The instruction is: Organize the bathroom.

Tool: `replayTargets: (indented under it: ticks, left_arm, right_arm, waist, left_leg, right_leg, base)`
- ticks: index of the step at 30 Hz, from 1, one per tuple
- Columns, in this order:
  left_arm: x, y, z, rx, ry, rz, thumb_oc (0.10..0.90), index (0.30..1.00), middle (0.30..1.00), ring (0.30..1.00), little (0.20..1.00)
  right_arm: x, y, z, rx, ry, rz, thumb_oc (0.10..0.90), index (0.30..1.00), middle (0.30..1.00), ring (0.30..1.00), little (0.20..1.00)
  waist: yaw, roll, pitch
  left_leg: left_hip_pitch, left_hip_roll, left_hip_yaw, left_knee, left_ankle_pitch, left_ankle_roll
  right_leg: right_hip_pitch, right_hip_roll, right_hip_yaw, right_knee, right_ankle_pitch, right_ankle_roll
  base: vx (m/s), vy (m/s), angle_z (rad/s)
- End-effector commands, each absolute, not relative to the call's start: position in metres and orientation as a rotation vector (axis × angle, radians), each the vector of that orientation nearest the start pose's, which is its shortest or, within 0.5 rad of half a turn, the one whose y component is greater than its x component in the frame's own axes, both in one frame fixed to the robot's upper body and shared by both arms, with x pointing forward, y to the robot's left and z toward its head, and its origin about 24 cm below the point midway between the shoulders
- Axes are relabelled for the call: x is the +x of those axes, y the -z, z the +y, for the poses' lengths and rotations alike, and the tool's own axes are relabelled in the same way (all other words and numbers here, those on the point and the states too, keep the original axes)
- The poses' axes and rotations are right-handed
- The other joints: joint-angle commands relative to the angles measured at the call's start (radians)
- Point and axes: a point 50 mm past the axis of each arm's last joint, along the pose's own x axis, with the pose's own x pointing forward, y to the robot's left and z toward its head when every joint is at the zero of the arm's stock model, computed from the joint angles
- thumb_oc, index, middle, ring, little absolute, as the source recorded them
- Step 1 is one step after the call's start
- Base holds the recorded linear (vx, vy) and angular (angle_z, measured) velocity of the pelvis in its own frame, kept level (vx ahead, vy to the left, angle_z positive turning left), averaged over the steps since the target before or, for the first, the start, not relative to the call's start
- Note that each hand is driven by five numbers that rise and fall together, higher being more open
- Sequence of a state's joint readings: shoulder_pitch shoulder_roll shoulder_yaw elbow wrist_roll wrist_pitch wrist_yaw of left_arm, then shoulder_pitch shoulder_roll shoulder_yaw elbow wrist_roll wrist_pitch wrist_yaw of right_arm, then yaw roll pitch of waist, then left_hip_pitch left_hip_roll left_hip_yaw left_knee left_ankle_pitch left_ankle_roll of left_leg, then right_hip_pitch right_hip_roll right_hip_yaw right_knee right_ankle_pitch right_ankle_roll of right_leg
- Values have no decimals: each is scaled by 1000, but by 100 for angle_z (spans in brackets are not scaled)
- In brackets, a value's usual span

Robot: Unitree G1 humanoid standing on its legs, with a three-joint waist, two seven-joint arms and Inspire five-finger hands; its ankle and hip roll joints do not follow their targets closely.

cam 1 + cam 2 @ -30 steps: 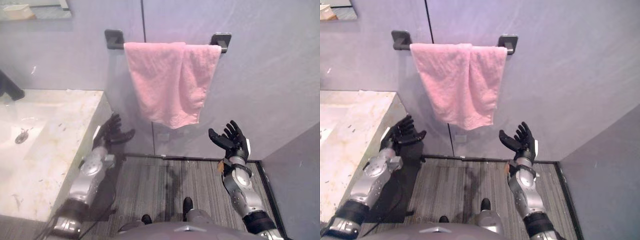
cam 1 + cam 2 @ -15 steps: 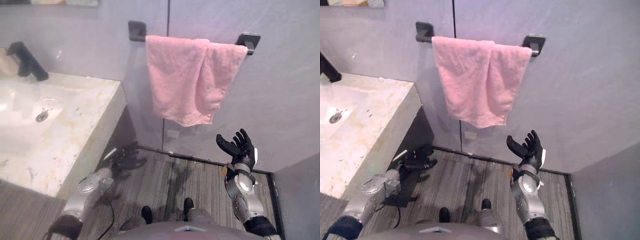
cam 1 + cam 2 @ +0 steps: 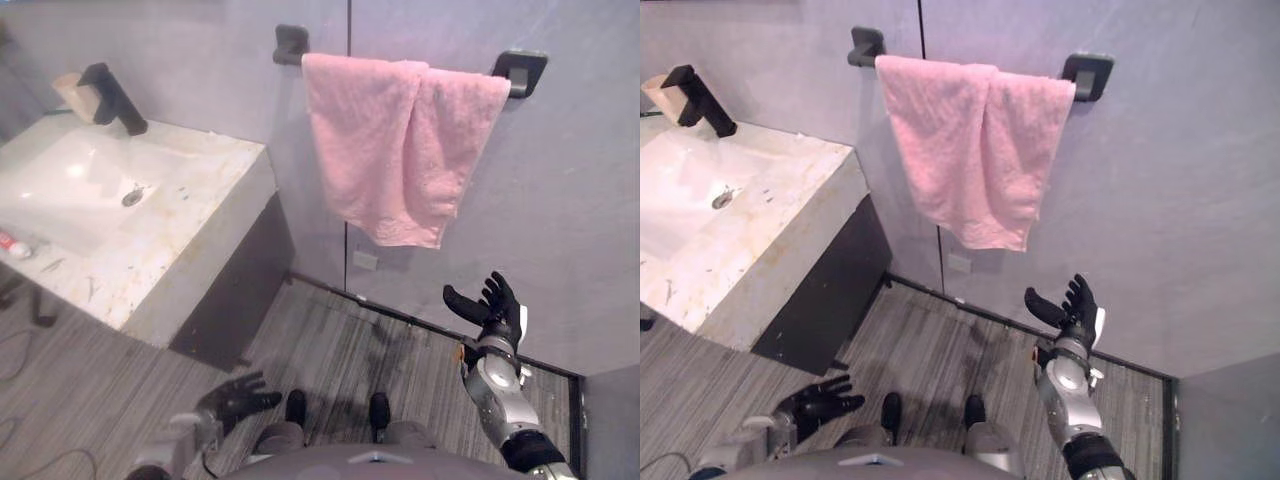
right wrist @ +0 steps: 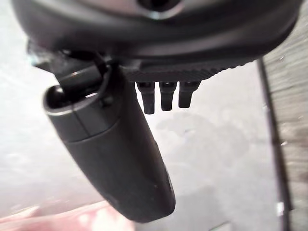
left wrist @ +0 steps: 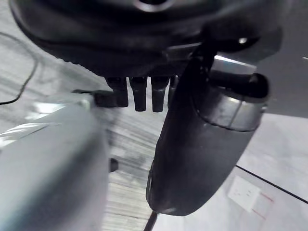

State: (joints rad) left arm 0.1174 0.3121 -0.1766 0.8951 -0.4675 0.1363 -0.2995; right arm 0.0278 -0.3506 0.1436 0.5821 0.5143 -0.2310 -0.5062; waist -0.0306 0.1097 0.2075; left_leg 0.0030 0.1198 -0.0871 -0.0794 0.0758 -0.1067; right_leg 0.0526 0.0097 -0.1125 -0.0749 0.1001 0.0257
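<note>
Hanging over a dark wall-mounted towel bar (image 3: 410, 62), a pink towel (image 3: 395, 145) drapes in two overlapping folds against a pale grey wall (image 3: 570, 180), its lower edge well above the floor. The bar's two square brackets sit at either end, the towel covering most of the rail between them. A dark vertical seam in the wall runs down behind the towel, and a small white outlet plate (image 3: 365, 261) shows on the wall just below the towel's hem. To the robot's left stands a white marbled vanity counter (image 3: 190, 250) with a sunken basin (image 3: 95, 185), a metal drain (image 3: 131, 198) in the basin and a black faucet (image 3: 110, 98) at its back edge; a small red-and-white tube (image 3: 12, 244) lies on the counter's near left part. The vanity's side below the counter is dark. The floor (image 3: 340, 350) is grey wood-grain planking, edged by a dark baseboard where it meets the wall. The right hand (image 3: 492, 312) is raised below and to the right of the towel, fingers spread and relaxed, holding nothing and apart from the cloth. The left hand (image 3: 232, 398) hangs low over the floor near the vanity's front, fingers also loosely extended and empty.
</note>
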Motion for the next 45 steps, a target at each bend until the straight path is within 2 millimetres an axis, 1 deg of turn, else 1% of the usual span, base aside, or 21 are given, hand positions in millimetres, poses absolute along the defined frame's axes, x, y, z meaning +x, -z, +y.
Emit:
replayTargets:
  ticks: [1,2,4,7,11,15,16,17,18,20,23,27,32,35,37,38,40,41,43,44,45]
  left_arm:
    - [127,134,231,-221,113,1011,800,900,900,900,900]
    - [109,143,230,-233,83,1075,800,900,900,900,900]
    - [91,151,231,-232,44,1141,800,900,900,900,900]
    - [69,159,233,-246,-13,1216,800,900,900,900,900]
    - [53,163,239,-222,-62,1280,800,900,900,900,900]
    - [56,163,238,-212,-74,1286,800,900,900,900,900]
    - [58,164,237,-204,-78,1289,800,900,900,900,900]
    - [65,163,238,-174,-84,1277,800,900,900,900,900]
    - [65,163,238,-174,-84,1277,800,900,900,900,900]
    - [74,161,241,-127,-73,1259,800,900,900,900,900]
    - [83,159,242,-55,-52,1243,800,900,900,900,900]
    - [86,158,244,-7,-73,1221,800,900,900,900,900]
    - [84,157,250,51,-107,1214,800,900,900,900,900]
    - [92,154,254,142,-94,1184,800,900,900,900,900]
    - [99,152,255,191,-76,1166,800,900,900,900,900]
    - [107,150,256,231,-50,1152,800,900,900,900,900]
    - [116,146,258,252,-35,1132,800,900,900,900,900]
    - [124,143,259,254,-32,1119,800,900,900,900,900]
    - [129,141,260,253,-31,1112,800,900,900,900,900]
    - [138,139,258,225,-47,1100,800,900,900,900,900]
    - [139,139,258,220,-52,1101,800,900,900,900,900]
  right_arm:
    - [219,34,-267,-42,602,254,800,900,900,900,900]
    - [210,50,-271,-50,610,330,800,900,900,900,900]
    - [201,66,-271,-78,588,430,800,900,900,900,900]
    - [188,83,-274,-66,592,530,800,900,900,900,900]
    - [166,104,-277,-106,584,682,800,900,900,900,900]
    - [157,111,-281,-124,587,739,800,900,900,900,900]
    - [150,115,-283,-139,587,779,800,900,900,900,900]
    - [139,122,-288,-174,573,868,800,900,900,900,900]
    - [139,122,-288,-174,573,868,800,900,900,900,900]
    - [128,127,-292,-162,598,935,800,900,900,900,900]
    - [123,129,-296,-138,610,980,800,900,900,900,900]
    - [127,129,-295,-89,584,974,800,900,900,900,900]
    - [132,132,-284,-85,526,977,800,900,900,900,900]
    - [133,135,-275,-129,432,996,800,900,900,900,900]
    - [131,137,-271,-162,386,1013,800,900,900,900,900]
    - [128,139,-270,-169,368,1025,800,900,900,900,900]
    - [125,140,-268,-160,364,1044,800,900,900,900,900]
    - [124,141,-265,-154,357,1053,800,900,900,900,900]
    - [123,142,-264,-154,346,1059,800,900,900,900,900]
    - [126,143,-258,-198,278,1079,800,900,900,900,900]
    - [127,143,-257,-205,262,1085,800,900,900,900,900]
  waist:
    - [6,-63,4]
    - [14,-73,6]
    - [17,-83,-2]
    - [17,-84,-4]
    - [-3,-75,-6]
    - [-17,-66,-14]
    - [-23,-59,-21]
    - [-30,-46,-30]
    - [-30,-46,-30]
    - [-33,-35,-38]
    - [-35,-32,-39]
    - [-31,-29,-35]
    - [-24,-41,-34]
    - [-33,-53,-30]
    - [-48,-52,-28]
    - [-65,-47,-22]
    - [-79,-37,-13]
    - [-85,-31,-9]
    - [-87,-31,-7]
    - [-83,-48,-3]
    - [-81,-54,-2]
  left_leg:
    - [-87,-127,70,161,-66,47]
    - [-86,-160,69,225,-114,65]
    - [-81,-195,70,276,-162,85]
    - [-62,-215,88,316,-206,98]
    - [-34,-178,151,353,-205,87]
    - [-4,-138,193,307,-186,73]
    - [16,-110,221,269,-170,62]
    - [64,-59,259,191,-135,36]
    - [64,-59,259,191,-135,36]
    - [80,-22,269,152,-91,14]
    - [95,-5,277,145,-80,4]
    - [107,-40,271,95,-126,24]
    - [114,-73,234,41,-131,51]
    - [121,-118,212,6,-139,84]
    - [117,-134,199,-5,-134,100]
    - [110,-138,178,-8,-125,109]
    - [101,-134,156,-8,-113,120]
    - [96,-126,150,-8,-99,123]
    - [95,-125,148,-8,-94,126]
    - [84,-138,153,9,-101,135]
    - [84,-142,155,11,-104,136]
  right_leg:
    - [53,-3,13,98,-205,18]
    - [48,-18,7,91,-188,21]
    - [31,-31,4,83,-172,28]
    - [14,-43,-10,77,-159,35]
    - [2,-60,-45,58,-155,34]
    - [0,-68,-78,33,-142,38]
    - [0,-74,-103,23,-137,40]
    - [6,-89,-149,25,-134,45]
    - [6,-89,-149,25,-134,45]
    - [-2,-102,-174,40,-131,52]
    - [-9,-125,-193,46,-116,62]
    - [-31,-161,-185,54,-88,95]
    - [-55,-179,-143,58,-61,129]
    - [-103,-206,-100,82,-28,163]
    - [-127,-197,-54,112,-28,160]
    - [-148,-172,-5,157,-44,152]
    - [-164,-129,35,246,-79,140]
    - [-161,-92,48,281,-119,128]
    - [-151,-70,51,289,-144,119]
    - [-116,-16,48,258,-177,93]
    - [-107,-12,44,246,-176,90]
  base:
    - [-221,-72,44]
    - [-202,-55,30]
    - [-208,-47,21]
    - [-177,-23,17]
    - [-197,37,67]
    - [-92,68,94]
    - [-133,236,101]
    - [-133,236,101]
    - [-156,266,159]
    - [-125,218,142]
    - [-115,246,131]
    - [-94,288,58]
    - [-43,248,9]
    - [-75,383,-1]
    - [-85,256,4]
    - [-94,217,18]
    - [-74,142,68]
    - [-50,99,81]
    - [-37,93,52]
    - [-32,79,41]
    - [-28,64,28]
